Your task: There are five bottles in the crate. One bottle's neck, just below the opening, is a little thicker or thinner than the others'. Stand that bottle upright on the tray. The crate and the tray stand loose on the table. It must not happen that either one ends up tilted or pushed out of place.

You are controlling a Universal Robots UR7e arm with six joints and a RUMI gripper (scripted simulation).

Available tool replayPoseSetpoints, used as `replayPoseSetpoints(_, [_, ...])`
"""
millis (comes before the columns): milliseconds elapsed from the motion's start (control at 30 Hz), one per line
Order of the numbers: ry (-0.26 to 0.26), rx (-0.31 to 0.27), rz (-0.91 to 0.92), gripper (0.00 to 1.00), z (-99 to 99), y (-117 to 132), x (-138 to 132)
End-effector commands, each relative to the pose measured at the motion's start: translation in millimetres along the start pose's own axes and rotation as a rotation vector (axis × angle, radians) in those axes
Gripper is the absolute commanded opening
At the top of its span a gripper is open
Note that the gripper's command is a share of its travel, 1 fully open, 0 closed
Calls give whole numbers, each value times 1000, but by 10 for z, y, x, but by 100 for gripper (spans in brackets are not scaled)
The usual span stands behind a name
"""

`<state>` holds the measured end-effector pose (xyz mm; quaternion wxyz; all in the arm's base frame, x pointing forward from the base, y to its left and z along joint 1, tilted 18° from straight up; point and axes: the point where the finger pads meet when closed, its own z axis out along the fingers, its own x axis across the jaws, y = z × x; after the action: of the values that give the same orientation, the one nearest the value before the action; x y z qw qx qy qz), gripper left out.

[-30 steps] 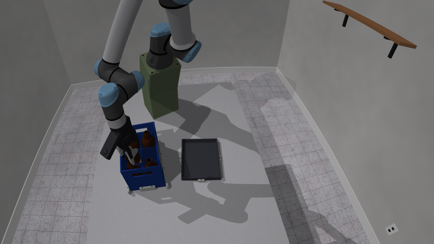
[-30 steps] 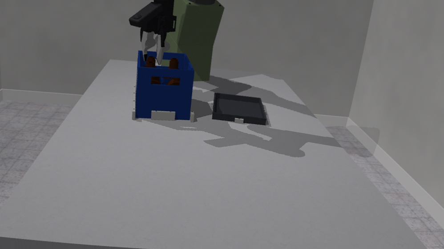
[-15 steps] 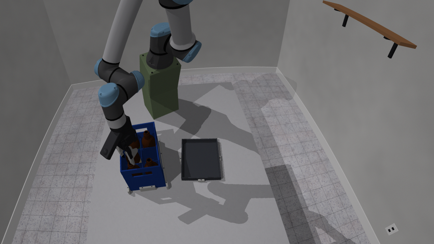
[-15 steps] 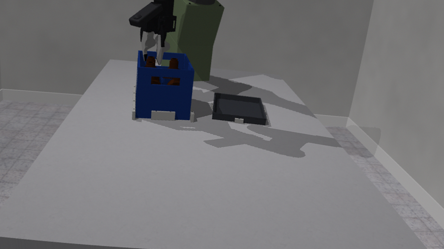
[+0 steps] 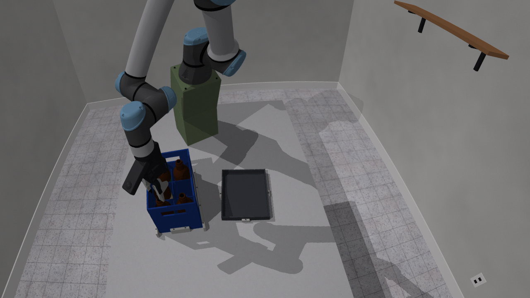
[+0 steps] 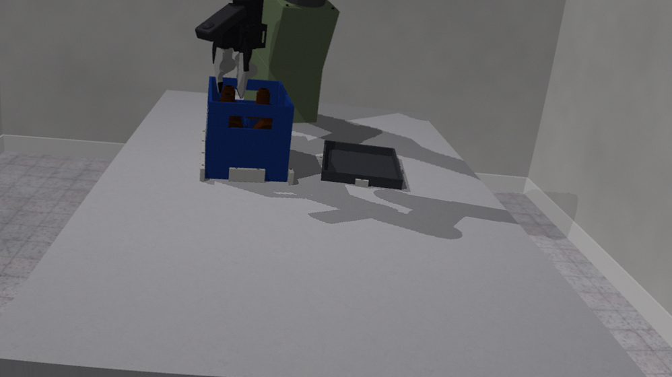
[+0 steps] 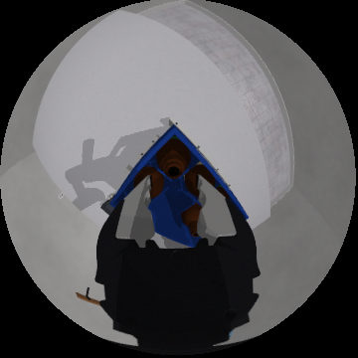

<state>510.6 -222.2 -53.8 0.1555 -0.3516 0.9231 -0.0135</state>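
The blue crate holds five upright brown bottles. The near left bottle stands in a corner compartment. The near right bottle and the far right bottle show beside it; two left-row bottles are partly hidden by the gripper. My gripper points down, part open, its fingertips around or just over the near left bottle's top; contact is not visible. I cannot tell which neck differs. The black tray is empty.
The crate's walls and dividers stand close around the fingers. The middle right compartment is empty. Small pale brackets sit at the foot of the crate. The green robot pedestal stands behind the crate.
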Motion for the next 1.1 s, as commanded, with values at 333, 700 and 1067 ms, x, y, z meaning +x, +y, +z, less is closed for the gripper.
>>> replayPoseSetpoints(333, [0,1,0,38,50,-5,-1])
replayPoseSetpoints(700, [0,1,0,38,155,-5,-1])
replayPoseSetpoints(1067, [0,1,0,38,263,-5,-1])
